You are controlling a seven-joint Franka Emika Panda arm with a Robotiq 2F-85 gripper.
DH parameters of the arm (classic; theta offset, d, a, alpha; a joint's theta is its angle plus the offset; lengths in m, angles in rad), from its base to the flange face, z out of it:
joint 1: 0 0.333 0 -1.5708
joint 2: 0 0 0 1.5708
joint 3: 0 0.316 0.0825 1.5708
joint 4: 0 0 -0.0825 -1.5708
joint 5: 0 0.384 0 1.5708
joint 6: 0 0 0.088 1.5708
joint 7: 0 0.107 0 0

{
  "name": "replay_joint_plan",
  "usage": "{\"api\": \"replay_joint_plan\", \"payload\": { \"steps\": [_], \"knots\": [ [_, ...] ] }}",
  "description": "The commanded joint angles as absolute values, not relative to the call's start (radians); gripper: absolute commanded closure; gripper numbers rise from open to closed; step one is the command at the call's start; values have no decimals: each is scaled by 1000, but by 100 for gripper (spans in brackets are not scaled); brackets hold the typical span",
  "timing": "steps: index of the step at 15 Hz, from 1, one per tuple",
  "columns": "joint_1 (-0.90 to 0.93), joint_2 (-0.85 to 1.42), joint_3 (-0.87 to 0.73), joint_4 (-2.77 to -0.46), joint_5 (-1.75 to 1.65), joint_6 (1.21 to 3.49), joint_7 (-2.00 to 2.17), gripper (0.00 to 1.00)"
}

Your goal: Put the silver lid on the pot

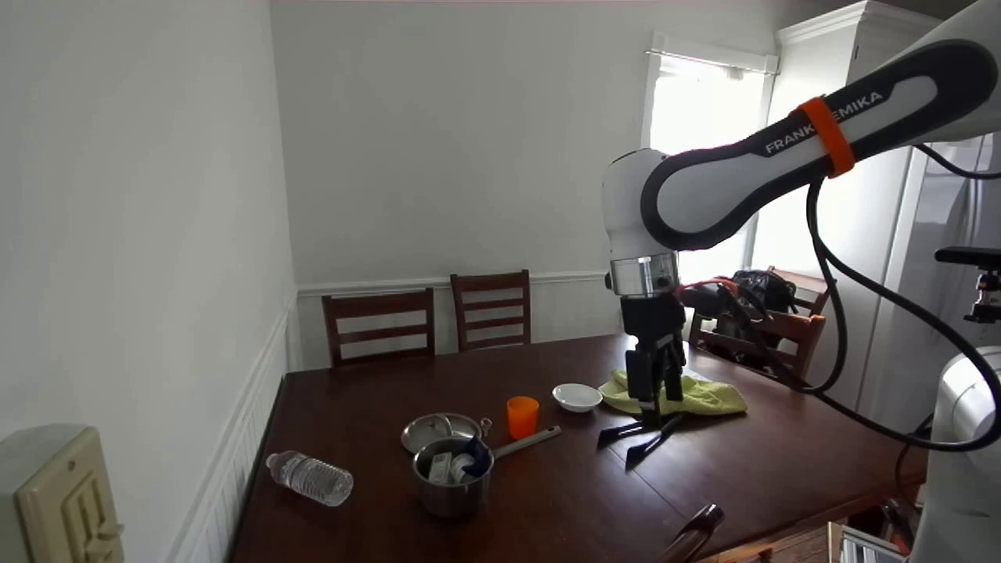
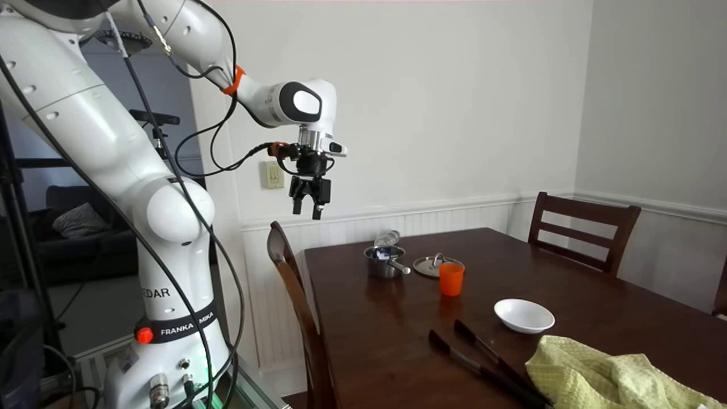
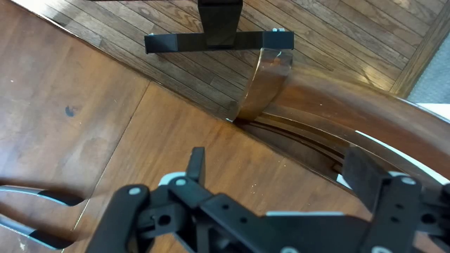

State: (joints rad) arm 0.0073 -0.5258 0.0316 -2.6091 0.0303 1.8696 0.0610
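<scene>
The silver lid [image 1: 421,433] lies flat on the table with its handle up, beside the pot; it also shows in an exterior view [image 2: 425,266], partly behind the orange cup. The silver pot [image 1: 453,500] stands upright and uncovered, with small white and dark blue items in it; its long handle points toward the cup side. It also shows in an exterior view [image 2: 381,268]. My gripper [image 1: 661,397] [image 2: 307,211] is open and empty, pointing down, high and well apart from lid and pot. In the wrist view its fingers [image 3: 276,158] are spread over the table edge; lid and pot are out of that view.
An orange cup [image 1: 522,417] stands near the pot handle. A white bowl [image 1: 577,399], a yellow-green cloth [image 1: 708,397] and black tongs [image 2: 483,363] lie farther along. A clear bottle [image 1: 311,477] lies by the pot. A chair [image 3: 316,95] stands at the table edge.
</scene>
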Motion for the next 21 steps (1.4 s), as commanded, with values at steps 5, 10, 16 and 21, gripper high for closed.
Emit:
{"api": "replay_joint_plan", "payload": {
  "steps": [5,10,16,21],
  "knots": [
    [9,-526,30,-2608,29,1868,61,0],
    [9,-526,30,-2608,29,1868,61,0],
    [9,-526,30,-2608,29,1868,61,0],
    [-106,-467,36,-2635,-90,2064,272,0]
  ]
}}
